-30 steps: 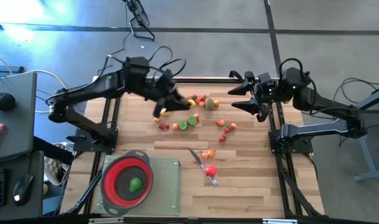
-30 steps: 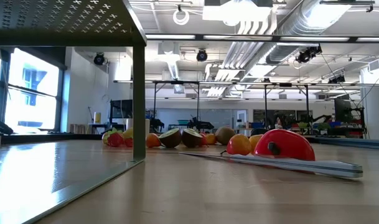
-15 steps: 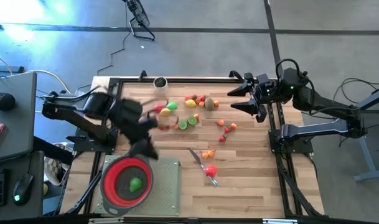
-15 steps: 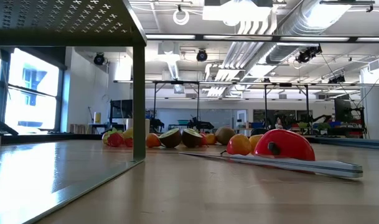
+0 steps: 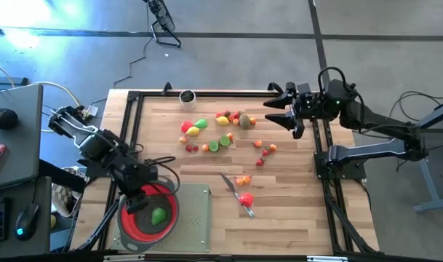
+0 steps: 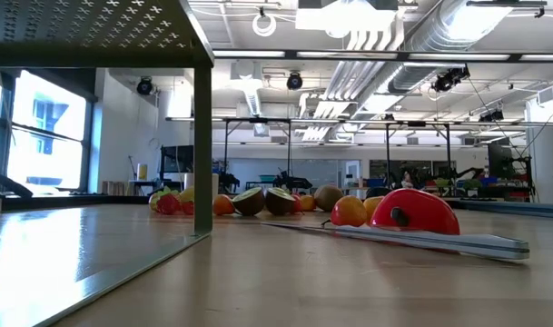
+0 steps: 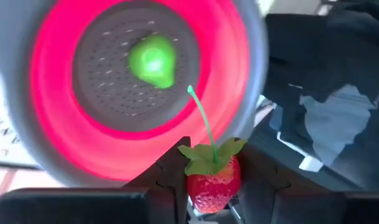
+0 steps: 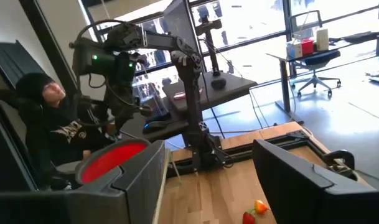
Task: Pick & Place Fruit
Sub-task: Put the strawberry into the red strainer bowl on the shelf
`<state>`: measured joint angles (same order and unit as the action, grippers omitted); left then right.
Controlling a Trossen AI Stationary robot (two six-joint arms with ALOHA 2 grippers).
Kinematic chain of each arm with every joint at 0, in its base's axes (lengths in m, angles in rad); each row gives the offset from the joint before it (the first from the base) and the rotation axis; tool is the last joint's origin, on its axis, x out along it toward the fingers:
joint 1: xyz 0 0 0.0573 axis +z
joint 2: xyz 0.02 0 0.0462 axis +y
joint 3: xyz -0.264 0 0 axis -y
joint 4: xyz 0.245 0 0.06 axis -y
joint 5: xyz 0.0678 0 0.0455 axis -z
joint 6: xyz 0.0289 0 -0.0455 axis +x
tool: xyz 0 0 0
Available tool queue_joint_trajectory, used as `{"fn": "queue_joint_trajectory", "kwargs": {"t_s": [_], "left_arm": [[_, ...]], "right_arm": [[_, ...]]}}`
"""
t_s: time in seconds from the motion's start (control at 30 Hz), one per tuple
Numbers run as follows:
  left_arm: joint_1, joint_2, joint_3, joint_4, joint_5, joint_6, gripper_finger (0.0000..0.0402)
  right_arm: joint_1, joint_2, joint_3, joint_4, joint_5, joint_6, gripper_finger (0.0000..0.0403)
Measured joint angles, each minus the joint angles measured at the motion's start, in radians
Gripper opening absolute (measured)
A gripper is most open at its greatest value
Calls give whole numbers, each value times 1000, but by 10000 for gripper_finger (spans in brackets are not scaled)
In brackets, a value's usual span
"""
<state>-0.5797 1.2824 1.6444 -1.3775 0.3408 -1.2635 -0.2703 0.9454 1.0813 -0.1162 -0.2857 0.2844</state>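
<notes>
Now your left gripper (image 7: 209,186) holds a strawberry (image 7: 212,180) just over the strainer's (image 5: 131,222) near rim

Its fingers are clenched on the berry, stem pointing toward the green fruit (image 7: 153,60) in the bowl, at lower left of the high view. Your right gripper (image 5: 279,113) waits at upper right, fingers spread, empty; the other fruit (image 5: 221,131) lies mid-table, nearer it. You'll find no readable writing
</notes>
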Motion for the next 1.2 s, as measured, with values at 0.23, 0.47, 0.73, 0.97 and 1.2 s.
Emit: {"fn": "queue_joint_trajectory", "kwargs": {"t_s": [0.23,0.47,0.73,0.97,1.2], "left_arm": [[3,6,0,-10,-36,0,98],[3,14,0,-56,-10,1,150],[3,11,0,-59,66,25,210],[4,10,0,-10,70,126,152],[66,10,0,121,72,234,82]], "right_arm": [[0,34,0,0,0,10,235],[0,71,0,0,-2,8,235],[0,74,0,0,-4,7,235],[0,52,0,0,-12,0,235],[0,37,0,0,-37,-1,235]]}}
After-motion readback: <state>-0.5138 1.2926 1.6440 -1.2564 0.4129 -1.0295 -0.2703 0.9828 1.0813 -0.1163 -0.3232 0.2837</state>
